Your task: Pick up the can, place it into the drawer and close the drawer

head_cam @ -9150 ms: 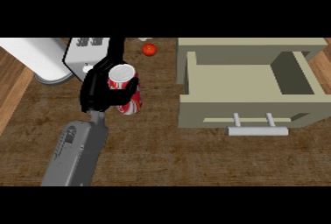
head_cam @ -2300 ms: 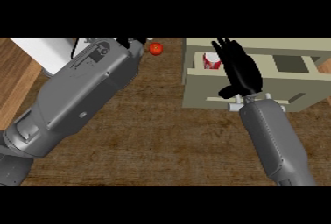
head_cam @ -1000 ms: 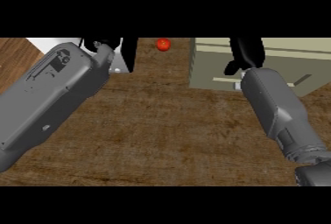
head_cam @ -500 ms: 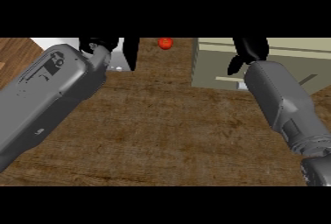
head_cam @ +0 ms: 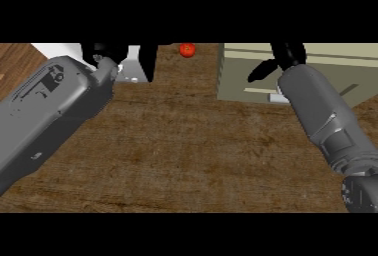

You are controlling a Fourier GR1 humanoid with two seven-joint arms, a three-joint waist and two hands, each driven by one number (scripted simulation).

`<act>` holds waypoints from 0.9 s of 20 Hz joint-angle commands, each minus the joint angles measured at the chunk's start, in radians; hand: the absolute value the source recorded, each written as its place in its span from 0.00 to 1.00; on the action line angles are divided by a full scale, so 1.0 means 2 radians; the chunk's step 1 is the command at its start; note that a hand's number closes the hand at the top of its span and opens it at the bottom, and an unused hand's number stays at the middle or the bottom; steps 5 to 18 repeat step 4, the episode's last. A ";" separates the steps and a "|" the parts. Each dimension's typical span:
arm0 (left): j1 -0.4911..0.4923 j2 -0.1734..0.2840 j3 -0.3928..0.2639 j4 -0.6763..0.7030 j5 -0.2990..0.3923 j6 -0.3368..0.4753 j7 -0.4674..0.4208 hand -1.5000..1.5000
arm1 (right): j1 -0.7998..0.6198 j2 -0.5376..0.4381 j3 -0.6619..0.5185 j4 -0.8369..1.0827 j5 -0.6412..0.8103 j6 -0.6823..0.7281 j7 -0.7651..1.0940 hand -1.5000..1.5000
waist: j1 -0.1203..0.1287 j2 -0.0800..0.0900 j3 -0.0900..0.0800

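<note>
1. Two hands show at the top edge. My right hand [head_cam: 284,56] rests against the drawer [head_cam: 310,75] front, but I cannot tell how its fingers sit.
2. Since a moment ago the drawer has slid in; its open cavity no longer shows.
3. I cannot see the can, presumably shut inside.
4. My left hand [head_cam: 111,52] hangs curled, holding nothing, above the counter [head_cam: 192,145].
</note>
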 commanded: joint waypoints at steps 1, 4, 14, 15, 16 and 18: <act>0.016 -0.009 -0.005 -0.019 -0.007 0.016 -0.006 0.00 | -0.023 0.014 -0.066 -0.012 -0.074 0.019 -0.020 0.00 | 0.010 -0.003 -0.003; 0.012 0.000 -0.003 -0.023 -0.007 0.007 0.007 0.00 | -0.024 0.017 -0.081 -0.011 -0.089 0.029 -0.042 0.00 | 0.008 -0.003 -0.004; 0.012 0.000 -0.003 -0.023 -0.007 0.007 0.007 0.00 | -0.024 0.017 -0.081 -0.011 -0.089 0.029 -0.042 0.00 | 0.008 -0.003 -0.004; 0.012 0.000 -0.003 -0.023 -0.007 0.007 0.007 0.00 | -0.024 0.017 -0.081 -0.011 -0.089 0.029 -0.042 0.00 | 0.008 -0.003 -0.004; 0.012 0.000 -0.003 -0.023 -0.007 0.007 0.007 0.00 | -0.024 0.017 -0.081 -0.011 -0.089 0.029 -0.042 0.00 | 0.008 -0.003 -0.004; 0.012 0.000 -0.003 -0.023 -0.007 0.007 0.007 0.00 | -0.024 0.017 -0.081 -0.011 -0.089 0.029 -0.042 0.00 | 0.008 -0.003 -0.004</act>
